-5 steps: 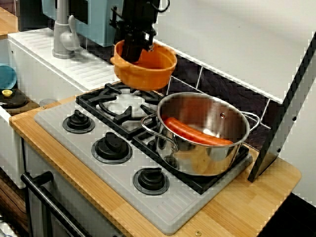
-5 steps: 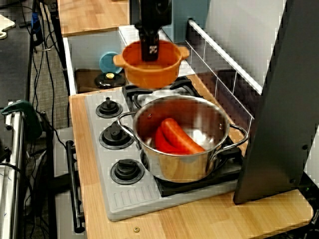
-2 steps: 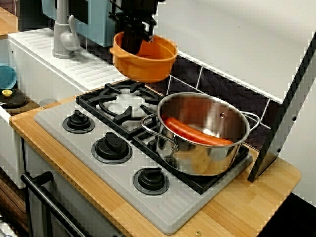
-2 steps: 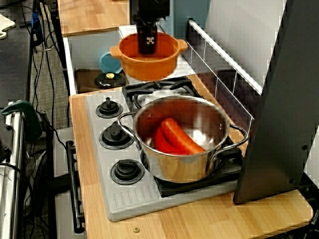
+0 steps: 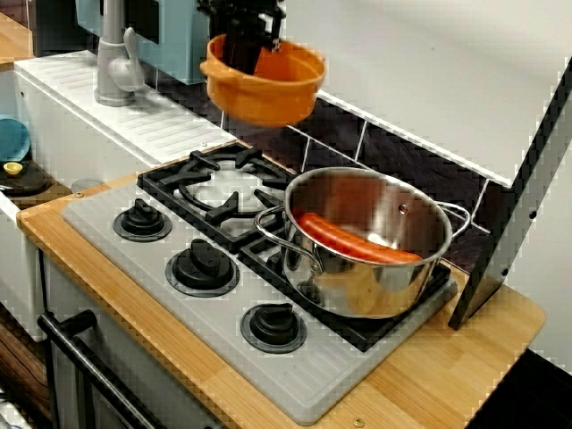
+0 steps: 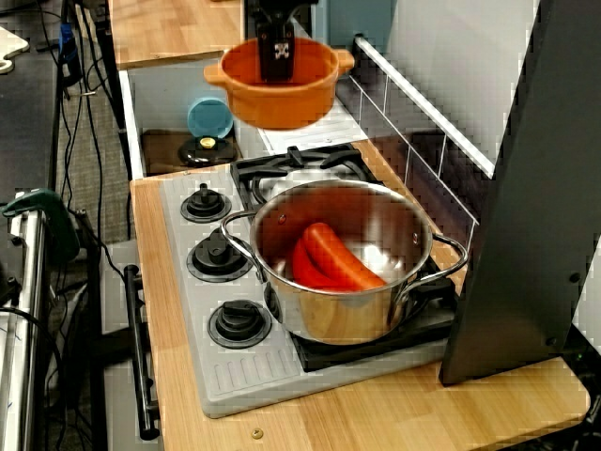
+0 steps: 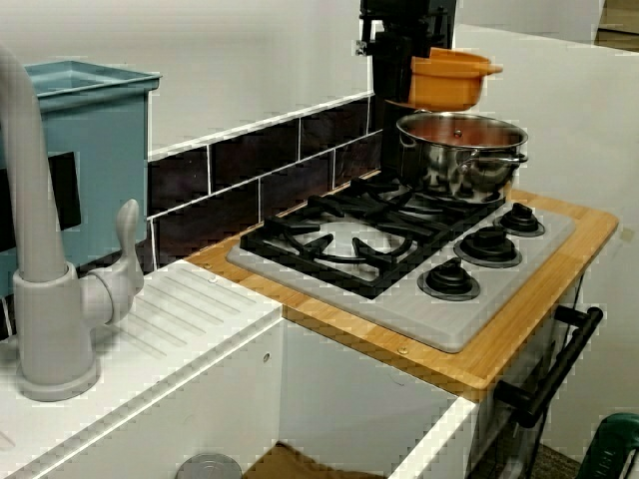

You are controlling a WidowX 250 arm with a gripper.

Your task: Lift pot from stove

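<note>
The small orange pot hangs in the air well above the back left burner of the grey stove. My black gripper comes down from above and is shut on the pot's rim, with one finger inside the bowl. In the side view the gripper shows only as a dark block beside the pot, its fingertips hidden. The burner grate under the pot is bare.
A larger steel pot holding a red sausage stands on the right burner. A grey faucet and white sink lie left of the stove. A dark tiled backsplash runs behind, and a dark slanted panel stands at right.
The gripper has risen with the orange pot, which now hangs clearly higher above the burner than a second ago. The steel pot has not moved.
</note>
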